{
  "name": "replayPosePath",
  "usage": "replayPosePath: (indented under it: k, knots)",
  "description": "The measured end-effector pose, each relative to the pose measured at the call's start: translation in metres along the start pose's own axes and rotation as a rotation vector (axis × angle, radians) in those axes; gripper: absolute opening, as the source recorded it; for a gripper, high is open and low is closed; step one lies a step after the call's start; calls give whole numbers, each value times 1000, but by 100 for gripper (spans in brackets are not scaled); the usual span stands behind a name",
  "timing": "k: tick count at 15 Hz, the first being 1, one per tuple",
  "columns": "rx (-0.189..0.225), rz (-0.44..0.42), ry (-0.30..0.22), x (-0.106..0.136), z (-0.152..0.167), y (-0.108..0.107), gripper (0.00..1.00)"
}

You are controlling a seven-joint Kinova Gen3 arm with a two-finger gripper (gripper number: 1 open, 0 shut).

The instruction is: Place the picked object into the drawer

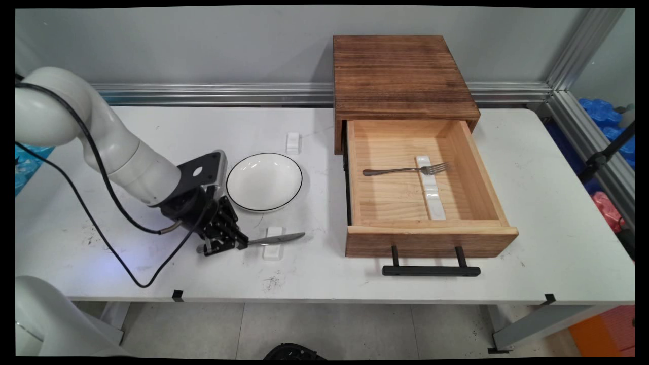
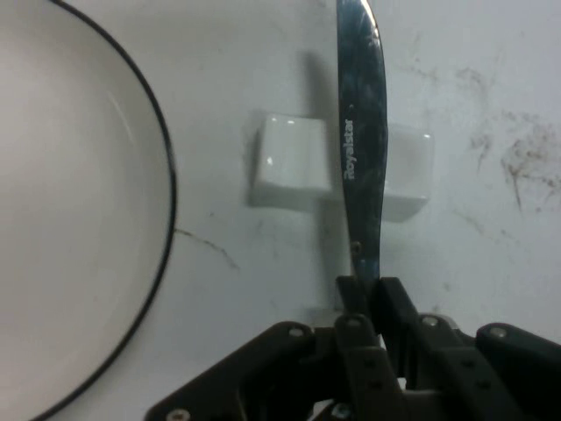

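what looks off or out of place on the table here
Nothing is spilled or broken. The drawer stands pulled out, with a fork lying across a white rest inside. The gripper is shut on the knife, whose blade lies over another rest. The table has dark scuffs.

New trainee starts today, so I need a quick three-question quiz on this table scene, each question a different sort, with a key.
1. True or false: the end effector is shut on the knife.
2. Where does the fork lie? A) in the bowl B) in the open drawer, across a white rest C) on the wooden box's top
3. Fill in: the knife's blade lies over a small white ____.

Key: 1 true; 2 B; 3 rest.
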Motion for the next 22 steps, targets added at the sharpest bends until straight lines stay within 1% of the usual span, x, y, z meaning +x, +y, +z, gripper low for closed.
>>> replayPosePath:
  k: [10,13,22]
  knots:
    - [7,-3,23,28,-34,-14,0]
    - [5,4,31,39,-45,-22,0]
    - [2,9,57,85,-74,-51,0]
